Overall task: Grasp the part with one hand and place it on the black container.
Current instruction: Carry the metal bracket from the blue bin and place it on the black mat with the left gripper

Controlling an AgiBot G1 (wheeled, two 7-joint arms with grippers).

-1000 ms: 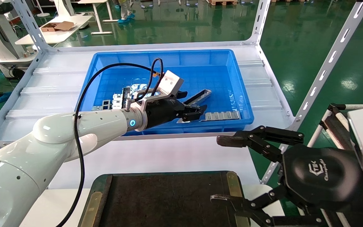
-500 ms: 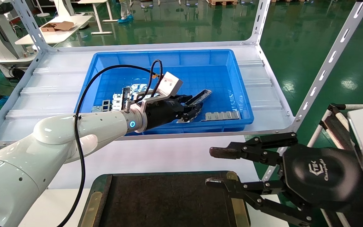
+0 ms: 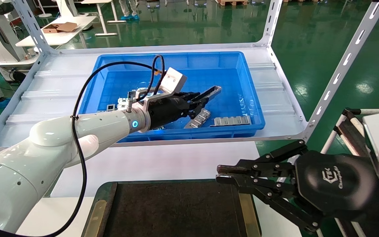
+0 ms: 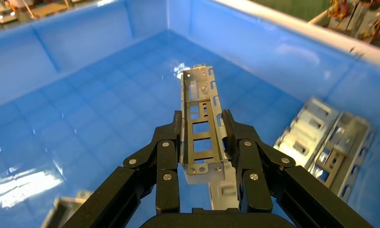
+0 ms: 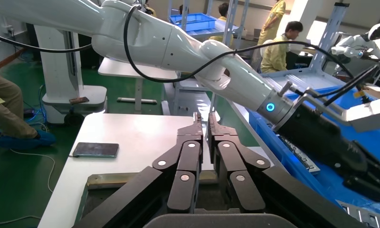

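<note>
**Part gripped and lifted inside the bin; carry to the tray still to come**

The left gripper (image 4: 201, 142) has its fingers clamped on the side walls of the part (image 4: 200, 121), a slotted silver channel of thin metal, held above the floor of the glossy blue bin (image 3: 232, 62). The matte black container (image 3: 176, 210) lies on the robot's side of that bin, bare. The right gripper (image 3: 224, 174), nearly closed and holding nothing, hovers at the container's right edge.

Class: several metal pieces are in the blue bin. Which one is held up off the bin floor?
The part, a narrow slotted channel clamped between the left gripper fingers, pointing away over the blue bin. The other pieces lie loose on the floor.
</note>
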